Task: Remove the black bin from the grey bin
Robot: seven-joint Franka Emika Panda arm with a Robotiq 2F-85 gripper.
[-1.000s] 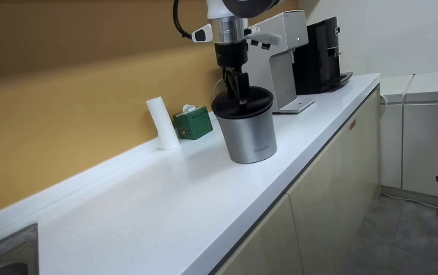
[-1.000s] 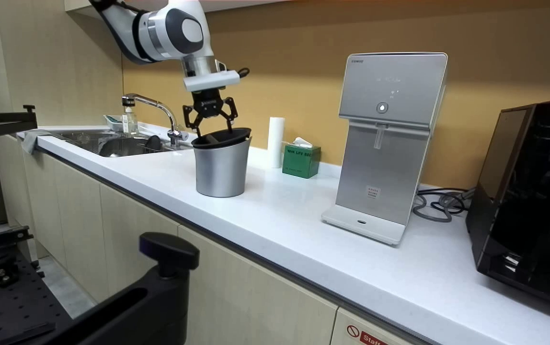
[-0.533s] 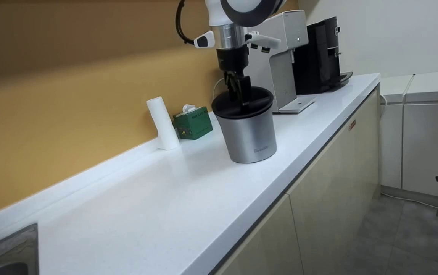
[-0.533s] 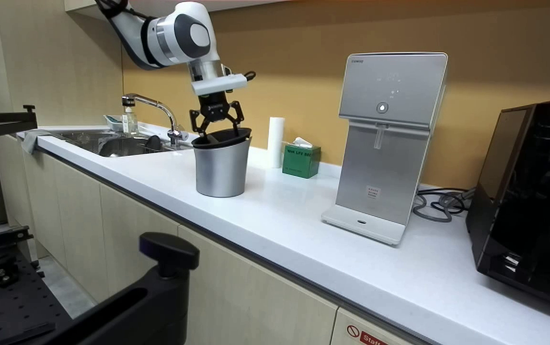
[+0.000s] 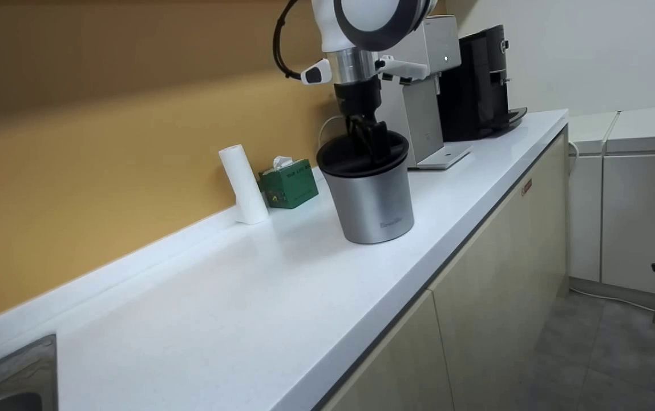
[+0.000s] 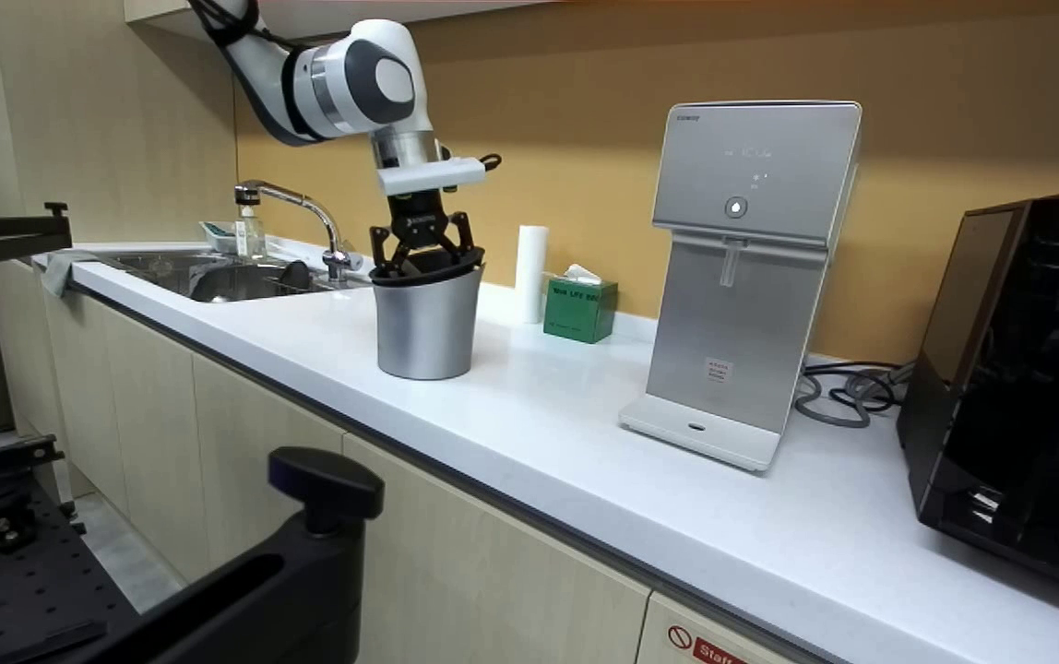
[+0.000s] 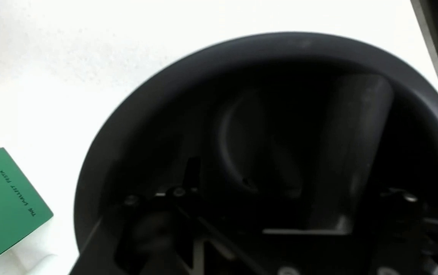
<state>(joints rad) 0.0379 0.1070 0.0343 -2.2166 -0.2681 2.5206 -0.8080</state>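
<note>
Black plastic is seen nested in grey metal: one black bin is seated inside one grey bin, its rim standing just above the grey edge, and both are carried by the tabletop. One tool is counted, its two fingers spread apart and dipped into the black bin's mouth; whether the black wall is touched cannot be told. One paper roll, one tissue box, one water dispenser, one tap, one steel sink and one black machine are also counted.

Against the picture of a second earlier, the tool is now set lower and slightly nearer the water dispenser, with its fingertips sunk out of sight behind the rim in an exterior view. Both bins are left in the same spot.

"Coway" is read at the top corner of the water dispenser; a small label farther down is too fine to be read. "LIFE" is made out on the green tissue box, and "THE SMALLEST" on one of its faces in the wrist view. "Staff" is printed on a red sign, cut off at the edge of view. On the grey bin one dark word is too blurred to be read.
</note>
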